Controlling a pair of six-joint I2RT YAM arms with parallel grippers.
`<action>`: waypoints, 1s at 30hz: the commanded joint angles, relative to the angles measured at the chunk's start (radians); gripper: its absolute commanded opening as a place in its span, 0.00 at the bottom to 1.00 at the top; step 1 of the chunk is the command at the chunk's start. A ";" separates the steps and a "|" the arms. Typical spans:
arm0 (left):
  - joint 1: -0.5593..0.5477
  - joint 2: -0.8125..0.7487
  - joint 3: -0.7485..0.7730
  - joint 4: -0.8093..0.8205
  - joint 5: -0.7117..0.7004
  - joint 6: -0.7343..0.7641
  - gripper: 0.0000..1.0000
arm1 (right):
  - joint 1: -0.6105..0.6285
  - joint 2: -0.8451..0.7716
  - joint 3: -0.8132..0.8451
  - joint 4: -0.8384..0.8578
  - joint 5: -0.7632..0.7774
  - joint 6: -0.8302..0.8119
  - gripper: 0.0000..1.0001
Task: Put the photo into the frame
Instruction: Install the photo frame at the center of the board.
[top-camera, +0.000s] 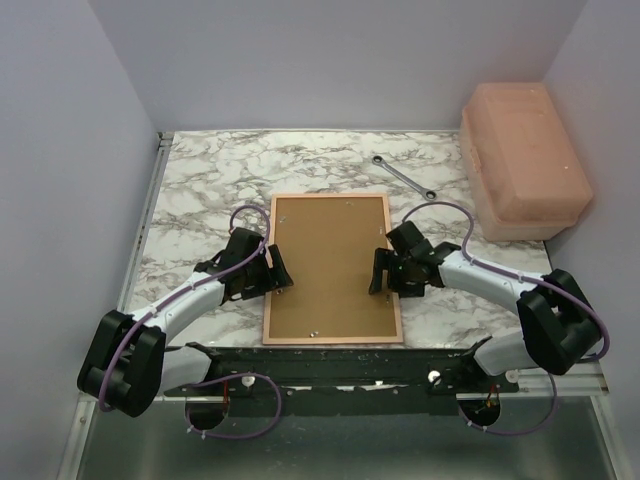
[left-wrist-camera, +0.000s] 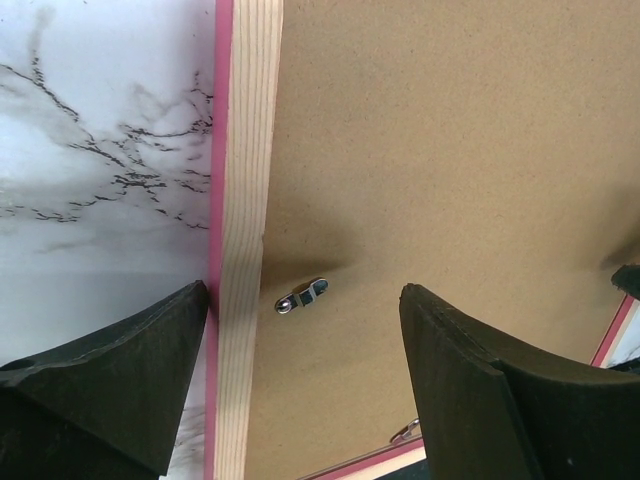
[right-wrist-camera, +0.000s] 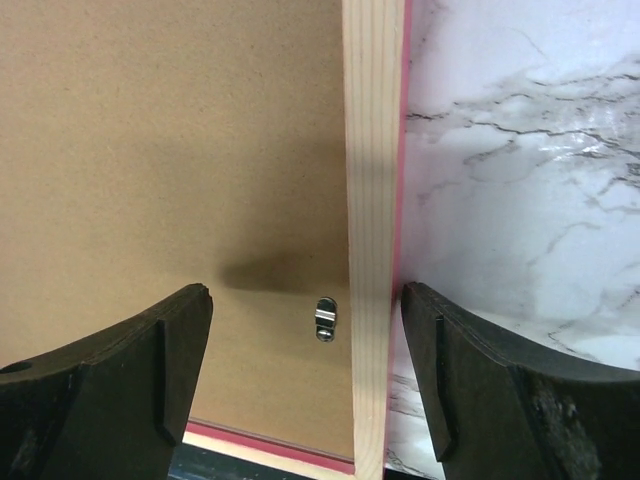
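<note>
Frame (left-wrist-camera: 245, 180) face down, long axis running away from me; left gripper (left-wrist-camera: 305, 300) and right gripper (right-wrist-camera: 305, 295) both agape, each straddling its nearer side rail (photo unseen).

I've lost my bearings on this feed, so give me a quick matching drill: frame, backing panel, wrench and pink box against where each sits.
Things:
1. frame
2. backing panel
3. wrench
4. pink box

Places:
A. far right corner of the table
B. mid-table, wood-coloured reverse up
C. set inside the frame
D. on the marble just past the frame's far right corner

Pairs: 1-B, 2-C, 3-D, 4-A
</note>
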 joint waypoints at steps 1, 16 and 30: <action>-0.013 0.007 0.006 -0.041 0.002 -0.011 0.78 | 0.025 0.036 -0.011 -0.148 0.155 0.014 0.83; -0.014 0.035 0.010 -0.026 0.003 0.009 0.73 | 0.069 0.073 -0.005 -0.178 0.195 0.066 0.52; -0.022 0.059 0.005 -0.024 0.006 0.018 0.72 | 0.084 -0.008 -0.021 -0.229 0.198 0.093 0.63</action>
